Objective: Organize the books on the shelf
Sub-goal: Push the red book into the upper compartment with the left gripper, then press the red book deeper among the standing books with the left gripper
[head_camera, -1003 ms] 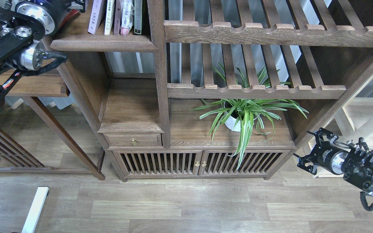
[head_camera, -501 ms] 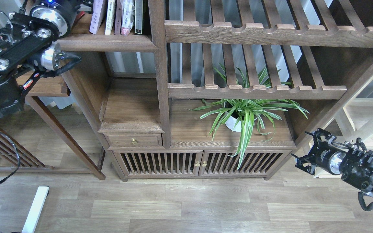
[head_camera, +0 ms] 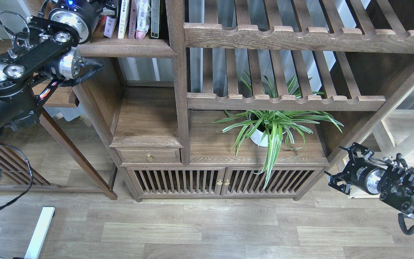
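progress: late | books (head_camera: 124, 18) upright on the shelf (head_camera: 128, 48), left of the upright post (head_camera: 178, 72) | left gripper (head_camera: 108, 7) beside them, fingers hidden, grip unclear | right gripper (head_camera: 341, 169) low right of post, spread, empty | left: final straightening, judged

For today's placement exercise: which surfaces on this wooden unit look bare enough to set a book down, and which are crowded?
Bare: the small board above the brass-knobbed drawer, between the side wall and the centre post. Partly free: the wide board left of the spider plant. Crowded: the top-left shelf, where upright books stand and the left arm reaches in.
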### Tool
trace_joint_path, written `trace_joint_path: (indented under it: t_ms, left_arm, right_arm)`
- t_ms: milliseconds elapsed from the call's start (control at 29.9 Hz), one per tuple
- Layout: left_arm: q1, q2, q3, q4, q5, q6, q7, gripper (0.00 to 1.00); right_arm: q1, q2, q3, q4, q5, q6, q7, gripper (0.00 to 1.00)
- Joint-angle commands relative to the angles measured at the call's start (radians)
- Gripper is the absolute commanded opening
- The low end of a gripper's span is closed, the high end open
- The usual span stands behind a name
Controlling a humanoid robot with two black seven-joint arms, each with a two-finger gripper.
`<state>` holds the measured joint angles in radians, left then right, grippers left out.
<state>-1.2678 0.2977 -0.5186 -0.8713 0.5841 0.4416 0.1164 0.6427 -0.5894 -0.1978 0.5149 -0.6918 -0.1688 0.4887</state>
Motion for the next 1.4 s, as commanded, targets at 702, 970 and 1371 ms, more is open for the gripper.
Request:
trace_joint_path:
  t_ms: [702, 970, 1371]
  left_arm:
    - [0.001, 0.083, -0.012, -0.081, -0.009, -0.018, 0.034, 0.71]
    - [0.002, 0.087, 0.006, -0.084, -0.006, -0.015, 0.057, 0.01]
    - [-0.021, 0.086, -0.077, -0.087, -0.059, -0.018, 0.049, 0.00]
  right_arm:
    - [0.002, -0.004, 0.000, 0.017, 0.000, -0.017, 0.000, 0.96]
    - [0.002, -0.004, 0.000, 0.017, 0.000, -0.017, 0.000, 0.96]
    - [0.003, -0.003, 0.000, 0.017, 0.000, -0.015, 0.000, 0.96]
